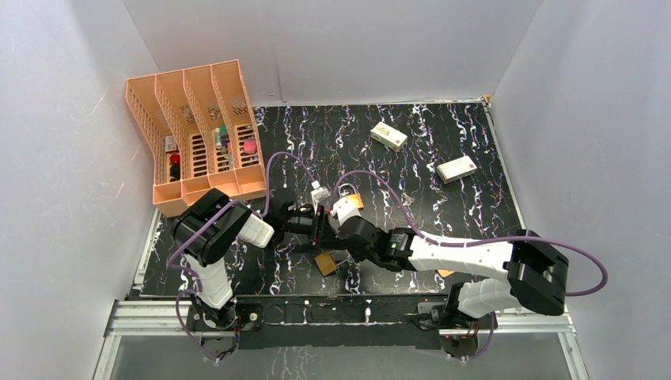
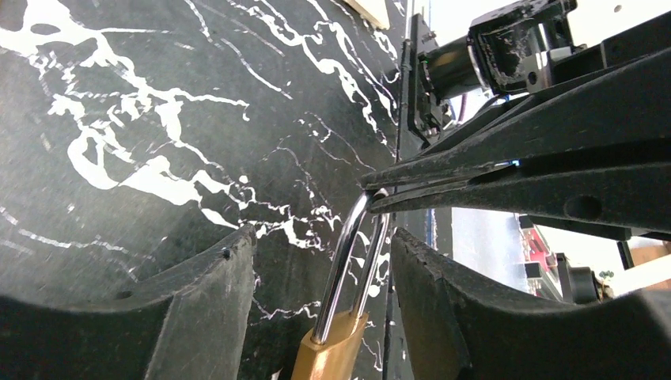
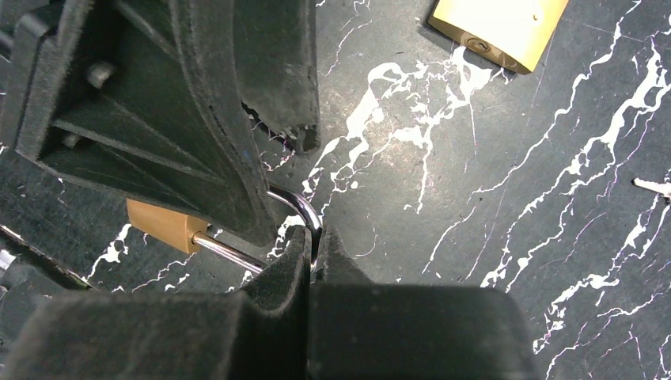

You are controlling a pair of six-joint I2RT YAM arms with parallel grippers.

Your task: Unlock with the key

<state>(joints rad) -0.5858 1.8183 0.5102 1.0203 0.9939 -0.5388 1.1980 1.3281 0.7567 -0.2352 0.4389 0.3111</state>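
Fingertips of the right gripper are pinched tight on the bend of the steel shackle of a brass padlock. The left gripper stands open, its fingers flanking that shackle without touching it. Only a thin silver sliver of the key shows, lying on the marbled mat, well apart from the right gripper and off to its right. A second padlock lies ahead of that gripper.

Key: small, silver, flat on the mat, cut off at the view's edge, well apart from the padlock.
Padlock: brass body, steel shackle, near-centre of the mat; shackle top pinched by the right gripper.
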